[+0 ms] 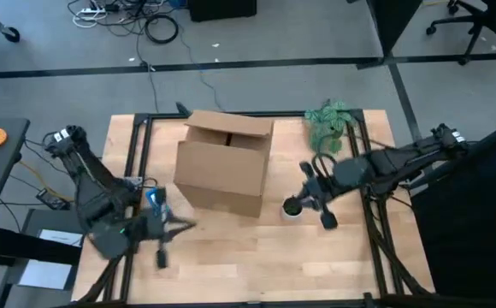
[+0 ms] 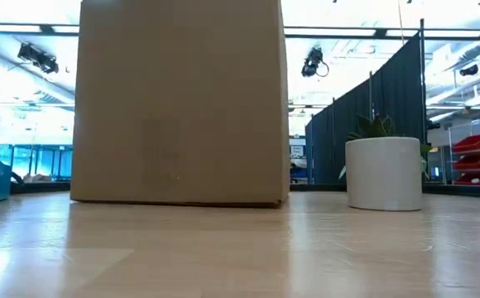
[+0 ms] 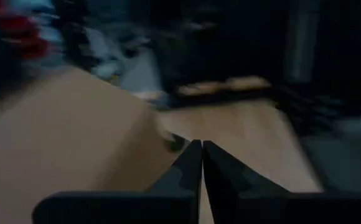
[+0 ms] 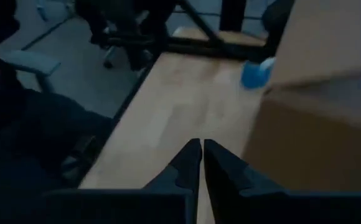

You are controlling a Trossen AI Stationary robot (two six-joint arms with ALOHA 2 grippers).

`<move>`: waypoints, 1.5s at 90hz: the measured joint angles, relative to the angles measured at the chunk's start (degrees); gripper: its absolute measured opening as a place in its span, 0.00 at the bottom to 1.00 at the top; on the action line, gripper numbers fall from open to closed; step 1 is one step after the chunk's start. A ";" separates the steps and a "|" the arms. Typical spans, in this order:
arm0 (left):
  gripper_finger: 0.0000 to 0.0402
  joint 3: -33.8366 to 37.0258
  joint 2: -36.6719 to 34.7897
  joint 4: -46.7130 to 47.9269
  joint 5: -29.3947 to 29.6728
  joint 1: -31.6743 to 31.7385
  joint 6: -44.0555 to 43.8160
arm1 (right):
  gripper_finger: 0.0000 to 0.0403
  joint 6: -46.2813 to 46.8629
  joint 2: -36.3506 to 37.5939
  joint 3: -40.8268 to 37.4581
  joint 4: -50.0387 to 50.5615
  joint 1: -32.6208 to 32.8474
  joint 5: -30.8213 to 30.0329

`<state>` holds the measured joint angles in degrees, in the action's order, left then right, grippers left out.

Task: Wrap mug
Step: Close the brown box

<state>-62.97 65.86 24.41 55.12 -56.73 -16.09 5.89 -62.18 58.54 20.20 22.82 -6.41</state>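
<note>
- The left claw (image 1: pixel 167 244) hangs low over the near left part of the worktop (image 1: pixel 256 265), its two fingers pressed together with nothing between them, as the left wrist view shows.
- Just beyond that claw stands the cardboard box (image 1: pixel 224 162), top flaps open; a small blue thing (image 1: pixel 156 199) sits at the left arm, close to the box's left side, and what it is cannot be told.
- The right claw (image 1: pixel 315 208) is also clenched and empty, hovering just right of the box's near right corner.
- A small white pot with a plant in it stands on the worktop touching or all but touching the right claw's left side, between claw and box.
- Farther off, behind the right claw, a green plant (image 1: pixel 332 122) lies at the back edge.
- No wrapping sheet can be seen, so the task looks to be at its opening step.
- Judged from this, the next move calls for shifting the cardboard box.
</note>
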 joint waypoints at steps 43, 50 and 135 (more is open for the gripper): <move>0.00 3.00 -2.45 64.92 6.77 -5.77 -75.21 | 0.00 11.38 5.56 -19.50 -16.34 9.93 -14.57; 0.00 5.84 -4.14 62.99 7.21 -3.55 -73.99 | 0.00 9.90 5.54 -20.39 -17.92 9.77 -14.61; 0.00 38.95 -10.39 -26.58 -8.43 26.47 -10.89 | 0.00 4.59 5.59 -20.57 -19.52 6.03 -13.83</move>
<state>-24.02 55.47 -2.17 46.68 -30.26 -26.98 10.48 -56.59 37.98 0.68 28.85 -20.23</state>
